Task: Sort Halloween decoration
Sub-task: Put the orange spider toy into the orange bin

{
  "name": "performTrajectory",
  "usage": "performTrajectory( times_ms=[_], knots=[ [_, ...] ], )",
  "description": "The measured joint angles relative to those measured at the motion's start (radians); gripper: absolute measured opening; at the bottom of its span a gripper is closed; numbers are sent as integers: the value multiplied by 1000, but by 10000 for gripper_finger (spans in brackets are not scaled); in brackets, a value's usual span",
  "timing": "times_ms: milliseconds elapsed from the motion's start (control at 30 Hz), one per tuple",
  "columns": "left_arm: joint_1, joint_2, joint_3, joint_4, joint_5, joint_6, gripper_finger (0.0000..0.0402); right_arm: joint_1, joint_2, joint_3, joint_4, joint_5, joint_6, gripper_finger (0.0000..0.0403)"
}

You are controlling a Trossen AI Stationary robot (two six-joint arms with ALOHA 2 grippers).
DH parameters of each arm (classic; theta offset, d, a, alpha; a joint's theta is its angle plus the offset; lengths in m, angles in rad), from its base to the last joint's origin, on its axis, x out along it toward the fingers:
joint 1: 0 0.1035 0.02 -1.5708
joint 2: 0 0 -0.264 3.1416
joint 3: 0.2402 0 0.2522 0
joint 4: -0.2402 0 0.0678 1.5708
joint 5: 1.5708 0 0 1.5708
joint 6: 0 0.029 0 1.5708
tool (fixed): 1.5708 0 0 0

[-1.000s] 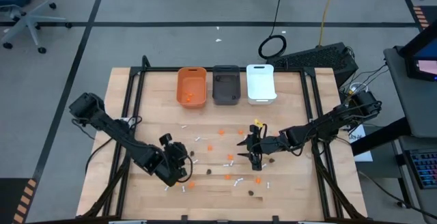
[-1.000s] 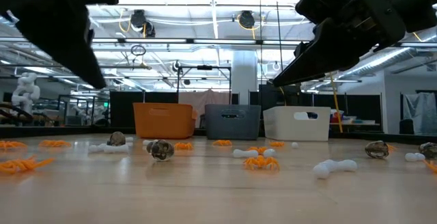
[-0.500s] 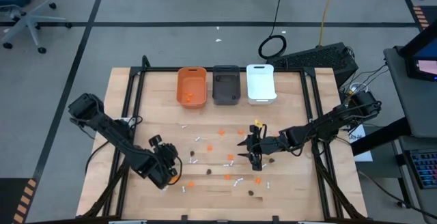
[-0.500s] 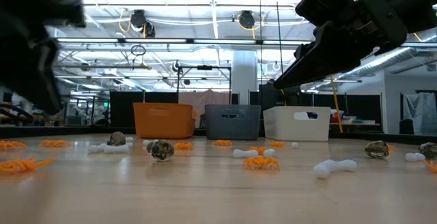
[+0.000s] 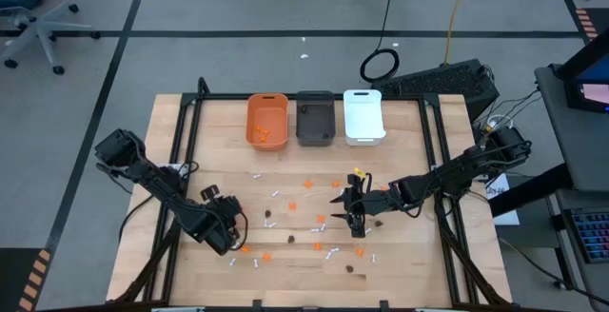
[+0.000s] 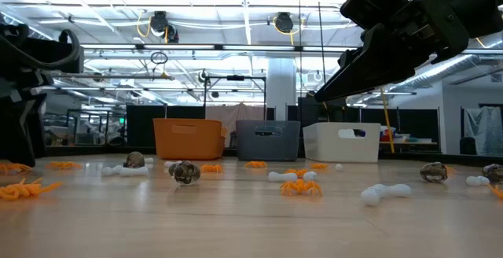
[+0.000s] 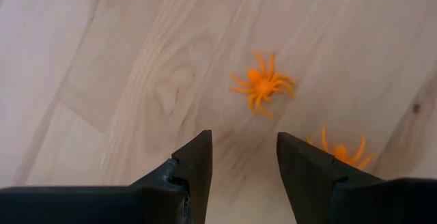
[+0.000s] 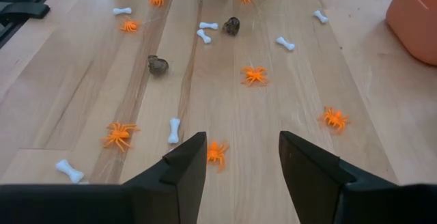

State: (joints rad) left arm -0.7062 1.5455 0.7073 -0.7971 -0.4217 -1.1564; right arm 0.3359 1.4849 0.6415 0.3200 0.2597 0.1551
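Left gripper (image 7: 242,176) hangs low over the surface (image 5: 409,264), fingers apart and empty above an orange spider (image 7: 263,84), right gripper (image 8: 235,166) likewise parted over scattered spiders, bones (image 8: 174,130) and lumps (image 8: 158,65), bins (image 5: 315,119) beyond

A light wooden plank table (image 5: 411,264) carries three rectangular plastic bins in a row at its far edge: orange (image 5: 267,121), dark grey (image 5: 315,118), white (image 5: 363,116). In front of the grey bin lie scattered small orange spiders (image 5: 309,184), white bones (image 5: 332,252) and dark lumps (image 5: 268,224).
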Motion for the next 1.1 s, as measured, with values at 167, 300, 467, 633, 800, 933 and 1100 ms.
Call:
performTrajectory(
  times_ms=[167, 300, 467, 633, 800, 933, 1100],
  knots=[
    [24, 0, -1, 56, 0, 60, 160, 0, 0, 0, 2, 0, -3, 169],
    [61, 0, 0, 67, 3, 121, 160, 0, 0, 0, 4, 0, -11, 169],
    [119, -3, 3, 74, 59, 196, 155, 0, 0, 0, 4, 0, -11, 169],
    [162, -4, 3, 113, 113, 284, 118, 0, 0, 0, 4, 0, -11, 169],
    [199, -3, 3, 130, 176, 337, 62, 0, 0, 0, 4, 0, -11, 169],
    [217, -3, 2, 160, 192, 400, 12, 0, 0, 0, 4, 0, -11, 169],
    [222, -2, 1, 171, 188, 414, 5, 0, 0, 0, 4, 0, -11, 169]
  ],
)
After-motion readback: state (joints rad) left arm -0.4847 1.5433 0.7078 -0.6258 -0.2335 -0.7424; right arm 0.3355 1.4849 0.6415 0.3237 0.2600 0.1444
